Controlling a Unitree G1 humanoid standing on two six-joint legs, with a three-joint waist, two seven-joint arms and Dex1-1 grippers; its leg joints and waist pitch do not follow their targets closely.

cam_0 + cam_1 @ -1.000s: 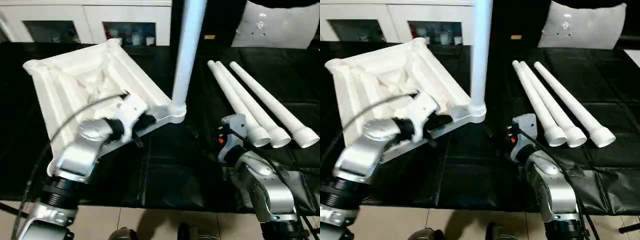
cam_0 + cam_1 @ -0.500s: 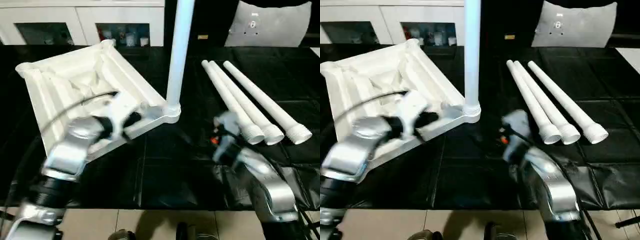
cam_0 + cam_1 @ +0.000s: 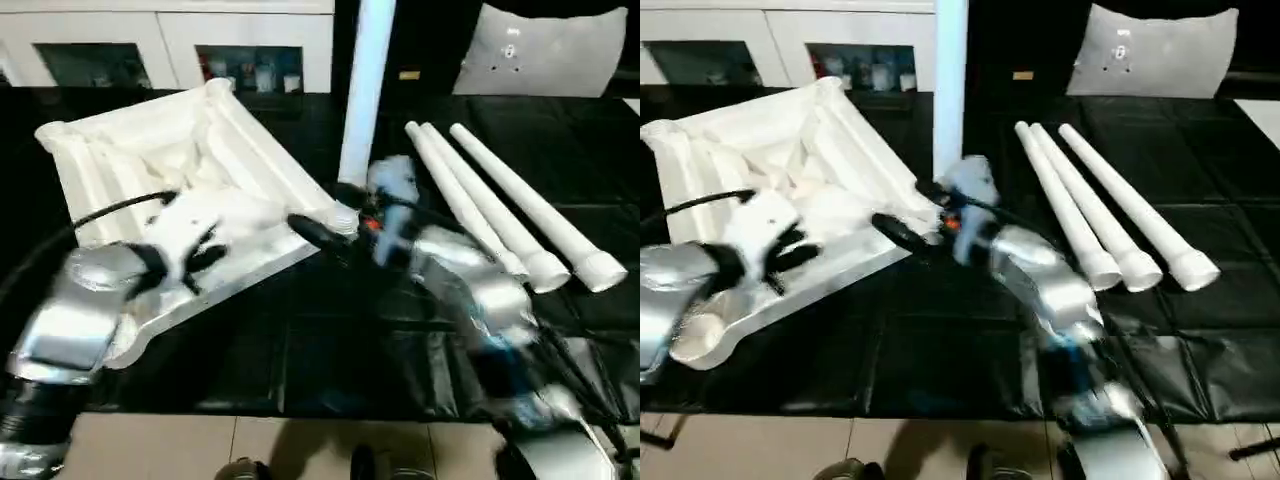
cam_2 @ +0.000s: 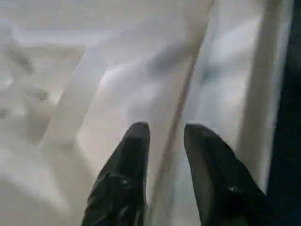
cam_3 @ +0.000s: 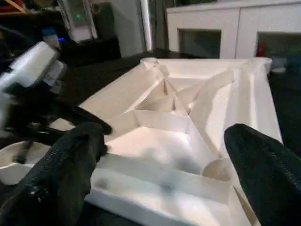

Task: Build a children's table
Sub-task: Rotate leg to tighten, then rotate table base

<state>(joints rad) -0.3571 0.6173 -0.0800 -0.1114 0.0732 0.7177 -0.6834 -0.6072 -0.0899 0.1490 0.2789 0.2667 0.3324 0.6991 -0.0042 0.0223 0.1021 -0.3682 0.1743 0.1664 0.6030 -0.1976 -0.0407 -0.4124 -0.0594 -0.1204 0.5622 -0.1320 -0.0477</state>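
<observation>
- Left end effector: let go of tabletop, fingers now slightly apart over ribs.
- Tabletop upside down on black surface, one leg upright in corner.
- Right end effector swung in wide open toward that corner; prob. takes over.
- 3 spare legs lie right.

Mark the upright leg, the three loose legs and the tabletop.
upright leg (image 3: 362,90), left eye view, mid-shaft.
three loose legs (image 3: 497,200), left eye view, shaft of the middle one.
tabletop (image 5: 160,153), right wrist view, ribbed underside panel.
</observation>
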